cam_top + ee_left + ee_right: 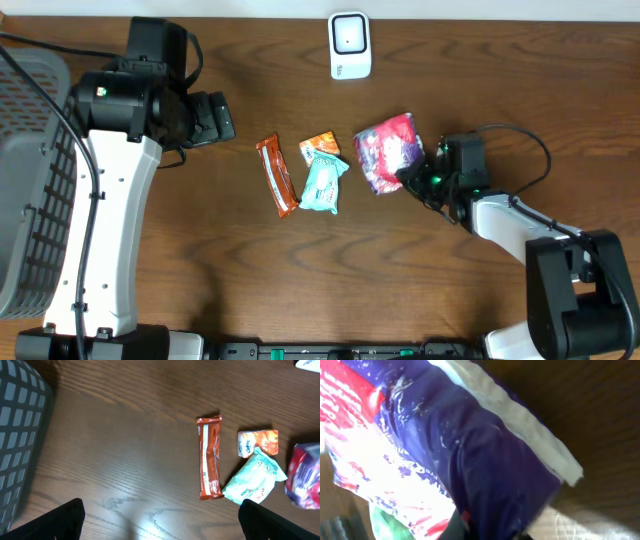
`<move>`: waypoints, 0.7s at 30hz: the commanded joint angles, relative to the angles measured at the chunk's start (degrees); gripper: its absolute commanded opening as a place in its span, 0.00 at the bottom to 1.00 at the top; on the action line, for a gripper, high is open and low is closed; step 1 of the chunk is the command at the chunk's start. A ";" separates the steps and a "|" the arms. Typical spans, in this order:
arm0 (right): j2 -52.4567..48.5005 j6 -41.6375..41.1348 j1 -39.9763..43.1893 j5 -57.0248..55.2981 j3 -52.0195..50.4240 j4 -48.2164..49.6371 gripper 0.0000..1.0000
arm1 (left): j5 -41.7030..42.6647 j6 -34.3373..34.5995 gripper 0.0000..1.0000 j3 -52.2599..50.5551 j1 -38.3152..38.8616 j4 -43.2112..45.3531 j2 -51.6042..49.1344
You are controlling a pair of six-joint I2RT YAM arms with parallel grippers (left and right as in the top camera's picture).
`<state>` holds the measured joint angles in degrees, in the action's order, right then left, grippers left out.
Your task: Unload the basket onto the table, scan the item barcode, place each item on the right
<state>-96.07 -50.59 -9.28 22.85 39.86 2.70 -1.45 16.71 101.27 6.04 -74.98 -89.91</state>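
Right hand (411, 178) is clenched on the lower right edge of the bag (388, 150), the purple, red and white crinkly one. The right wrist view is basically wall-to-wall bag (too close to make out much of the print). The bag is held above the tabletop (300, 270), right of centre, near the front of the scanner (349, 45), which sits at the far edge.

Just left of the bag there's an orange pack (320, 146) with a teal pack (324, 183) touching its near side, then a brown-orange bar (277, 175) lying lengthwise beside them.

Left hand (160, 510) is released, fingers (65, 520) spread wide, hanging over bare wood well left of the bar and touching nothing. A grey basket (30, 180) sits at the far left edge.
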 commanded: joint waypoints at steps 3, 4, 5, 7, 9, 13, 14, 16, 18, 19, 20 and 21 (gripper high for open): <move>3.45 21.05 5.55 15.98 3.02 -11.56 0.01 | -0.04 0.48 0.98 -0.11 -0.20 -0.22 -0.42; 4.39 26.18 6.58 18.18 4.63 -15.98 0.01 | -0.04 0.48 0.98 -0.11 -0.20 -0.22 -0.42; 5.16 30.67 7.23 19.61 6.14 -20.06 0.01 | -0.07 0.48 0.98 -0.11 -0.20 -0.22 -0.42; 6.69 38.60 8.24 19.10 9.79 -29.75 0.01 | -0.04 0.48 0.98 -0.11 -0.20 -0.22 -0.42; 7.89 43.58 8.61 14.67 13.88 -39.28 0.01 | -0.07 0.48 0.98 -0.11 -0.20 -0.22 -0.42; 8.44 44.70 8.31 -0.04 21.64 -53.33 0.01 | -0.07 0.48 0.98 -0.11 -0.20 -0.22 -0.42; 8.44 43.78 8.26 -3.15 22.84 -55.36 0.01 | -0.04 0.48 0.98 -0.11 -0.20 -0.22 -0.42; 8.44 41.16 8.28 -8.92 24.28 -57.88 0.07 | -0.04 0.48 0.98 -0.11 -0.20 -0.22 -0.42; 8.44 39.23 8.26 -13.07 24.55 -58.82 0.12 | -0.04 0.48 0.98 -0.11 -0.20 -0.22 -0.42; 8.41 39.28 8.28 -14.01 24.55 -59.01 0.18 | -0.04 0.48 0.98 -0.11 -0.20 -0.22 -0.42; 8.41 39.30 8.28 -14.45 24.55 -59.08 0.26 | -0.07 0.48 0.98 -0.11 -0.20 -0.17 -0.42; 8.41 39.30 8.28 -14.95 24.55 -59.08 0.40 | -0.07 0.48 0.98 -0.11 -0.20 -0.22 -0.42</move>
<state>-88.16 -11.20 -1.23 15.40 63.40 -56.05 -1.45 16.71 101.27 6.04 -74.98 -89.91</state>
